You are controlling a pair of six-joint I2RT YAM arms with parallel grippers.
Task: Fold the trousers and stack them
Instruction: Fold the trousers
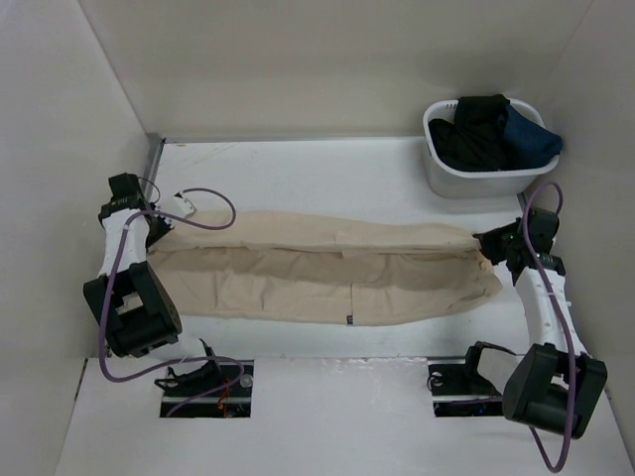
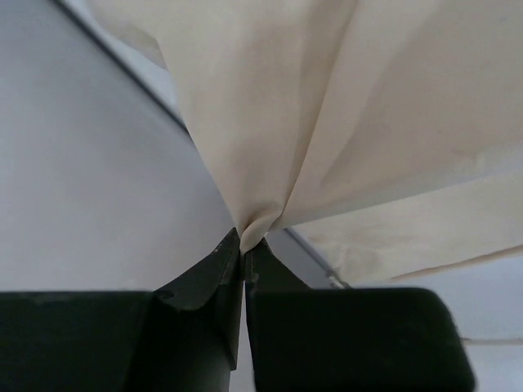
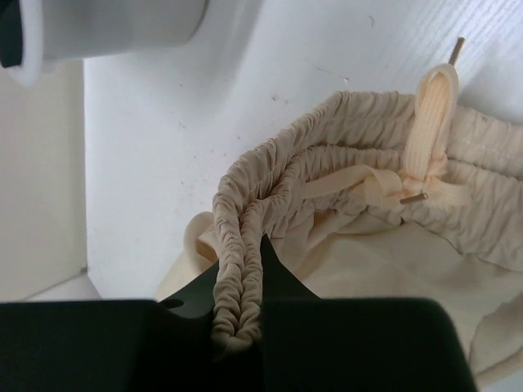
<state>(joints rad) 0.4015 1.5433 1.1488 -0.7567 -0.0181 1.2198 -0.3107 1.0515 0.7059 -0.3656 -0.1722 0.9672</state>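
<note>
The beige trousers lie stretched left to right across the white table, with a small dark tag at the near edge. My left gripper is shut on the leg end, pinching a fold of cloth that hangs up from its tips. My right gripper is shut on the gathered elastic waistband at the right end. The drawstring lies on the waistband.
A white basket holding dark clothes stands at the back right, its rim also showing in the right wrist view. Walls enclose the table on the left, back and right.
</note>
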